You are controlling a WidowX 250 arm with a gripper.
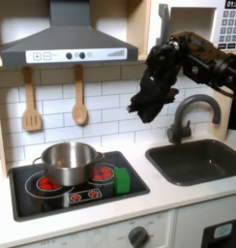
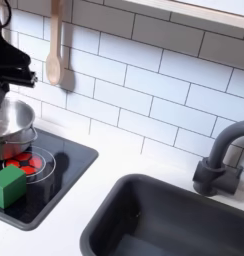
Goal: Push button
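So the buttons (image 1: 84, 197) I figure I'm after are the little red ones on the front strip of the stove (image 1: 33, 199), low in the first exterior view, just in front of the pot (image 1: 68, 162) and right beside the green block (image 1: 122, 180). My gripper (image 1: 147, 103) is hanging way up by the tiled wall, above the gap between stove and sink (image 1: 202, 161), so the buttons sit at roughly 7 o'clock from me, well apart and a good way down. That strip runs left-right across the stove front, so I'd guess coming straight down on it works best. Can't tell if my fingers are spread or closed, it's all one dark lump. The second exterior view gets the faucet (image 2: 220, 160) and a wooden spoon (image 2: 54, 50) up close, while the first exterior view has the range hood (image 1: 62, 44) with its own row of knobs.
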